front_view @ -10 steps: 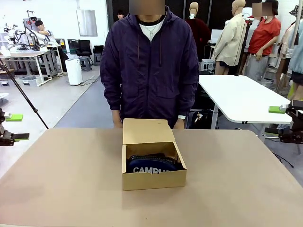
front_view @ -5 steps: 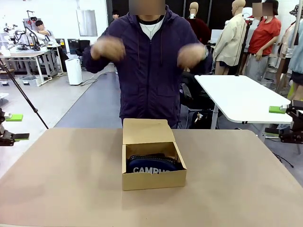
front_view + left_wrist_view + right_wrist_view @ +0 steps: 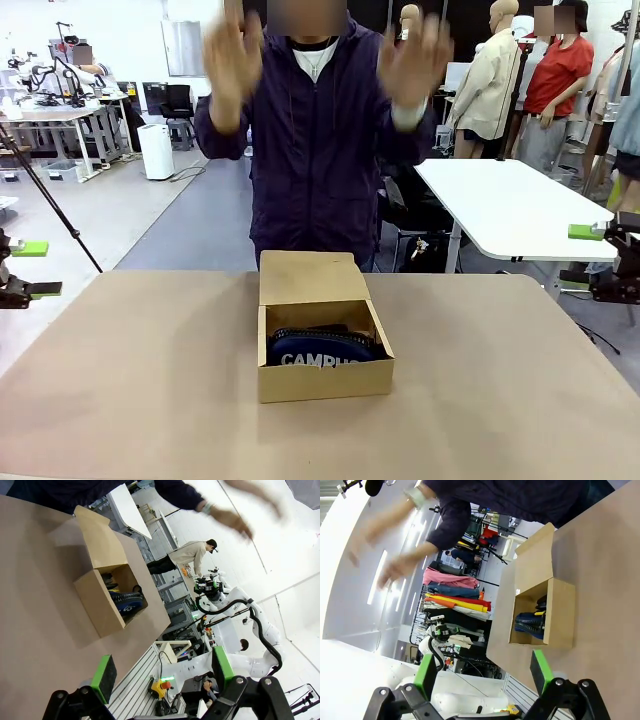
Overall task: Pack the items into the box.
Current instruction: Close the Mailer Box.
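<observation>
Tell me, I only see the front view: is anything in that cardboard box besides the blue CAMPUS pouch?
Observer: Yes. In the right wrist view a slim yellow-and-black thing lies in the box, between the pouch and the lid.
Visitor: Anything more?
Observer: The left wrist view shows a black object there too, too small to name.
Visitor: Are the robot's tools holding something?
Observer: No. The wrist views show the left tool and right tool open and empty.
</observation>
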